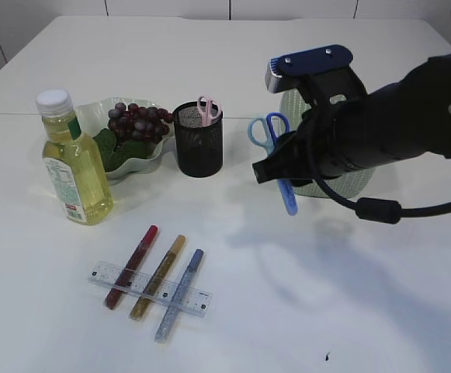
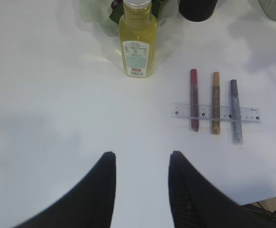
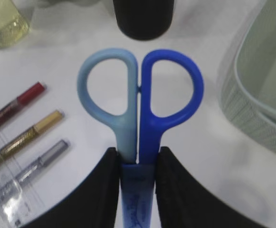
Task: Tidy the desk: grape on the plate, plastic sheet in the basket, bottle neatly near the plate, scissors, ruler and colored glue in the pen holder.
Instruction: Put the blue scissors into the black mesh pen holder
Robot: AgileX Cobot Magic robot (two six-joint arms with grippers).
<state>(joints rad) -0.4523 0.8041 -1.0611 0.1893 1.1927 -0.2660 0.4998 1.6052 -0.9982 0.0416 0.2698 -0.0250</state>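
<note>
Scissors [image 1: 270,134] with one light-blue and one dark-blue handle loop are clamped in the right tool [image 3: 137,164], gripped just below the loops, with the blue sheathed blade end pointing down in the exterior view; they hang above the surface [image 1: 349,295], between the pen holder [image 1: 199,140] and the pale green basket [image 1: 341,183], touching neither. The right wrist view shows both black fingers [image 3: 102,190] pressed against the sheath on either side, the loops projecting forward toward the black mesh pen holder. A pink-handled pair of scissors [image 1: 207,109] already stands in that holder. The grapes [image 1: 137,123] lie on green leaves in the pale plate [image 1: 143,163], which sits just left of the holder. The bottle [image 1: 73,159] of yellow liquid stands upright with a white cap, in front of the plate's left side and close against it. Three glue pens, red [image 1: 132,266], gold [image 1: 157,277] and silver-blue [image 1: 180,294], lie side by side, apart from one another, on the near part of the surface, with the clear ruler [image 1: 149,288] laid across them. The left tool [image 2: 141,164] is not visible in the exterior view; its own wrist view shows the two fingers standing apart with bare surface between them, holding nothing, well short of the bottle and pens.
</note>
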